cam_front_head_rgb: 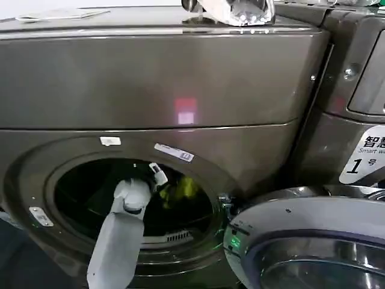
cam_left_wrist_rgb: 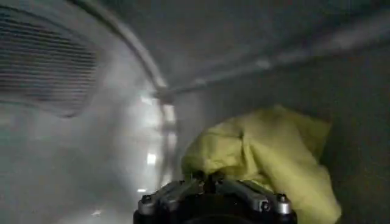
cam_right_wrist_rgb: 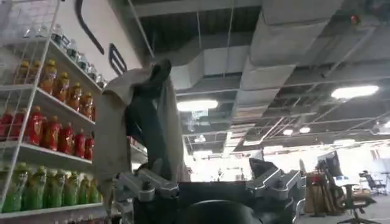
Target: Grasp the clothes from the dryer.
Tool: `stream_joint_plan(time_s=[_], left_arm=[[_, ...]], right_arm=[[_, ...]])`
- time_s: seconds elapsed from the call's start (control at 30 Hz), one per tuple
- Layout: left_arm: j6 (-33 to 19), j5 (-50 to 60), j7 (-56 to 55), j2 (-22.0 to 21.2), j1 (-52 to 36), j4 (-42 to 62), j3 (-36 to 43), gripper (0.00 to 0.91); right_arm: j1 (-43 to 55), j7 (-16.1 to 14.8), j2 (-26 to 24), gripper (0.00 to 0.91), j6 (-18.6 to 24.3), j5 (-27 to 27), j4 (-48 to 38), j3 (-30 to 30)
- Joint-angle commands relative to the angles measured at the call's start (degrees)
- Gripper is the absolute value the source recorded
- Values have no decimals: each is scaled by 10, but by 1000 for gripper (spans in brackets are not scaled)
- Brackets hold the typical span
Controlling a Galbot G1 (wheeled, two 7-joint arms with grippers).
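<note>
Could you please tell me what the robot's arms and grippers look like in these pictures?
The left arm has a smooth pale-grey casing with a rounded wrist joint. The left gripper and the right gripper each have a dark base with silver metal brackets and small bolts.

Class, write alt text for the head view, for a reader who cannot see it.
The left arm reaches through the open porthole of the bronze-grey dryer, its left gripper closed on the yellow-green clothes in the dark drum. The open door hangs at lower right.
</note>
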Motion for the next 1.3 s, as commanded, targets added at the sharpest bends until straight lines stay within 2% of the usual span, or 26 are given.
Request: stream_joint_plan(time_s=[0.03,0.13,0.23,0.37,0.8,1.0,1.3], left_arm=[[55,-212,-320,-19,24,-37,-4,0],[51,-223,-350,-24,32,-45,-10,0],[48,-229,-361,-22,36,-52,-13,0],[49,-242,-372,-19,34,-56,-21,0],[54,-270,-385,-17,34,-52,-22,0],[52,-261,-380,-16,31,-43,-22,0],[51,-256,-377,-14,30,-42,-22,0]], right_arm=[[2,-2,3,907,3,0,2,-3],[0,-2,6,907,-4,-6,7,-4],[-2,-13,8,907,24,-2,1,-9],[-3,-22,10,907,22,-15,3,-9],[2,-20,11,907,22,-12,8,-15],[4,-11,13,907,-12,10,23,-9],[6,-12,11,907,-16,17,28,-7]])
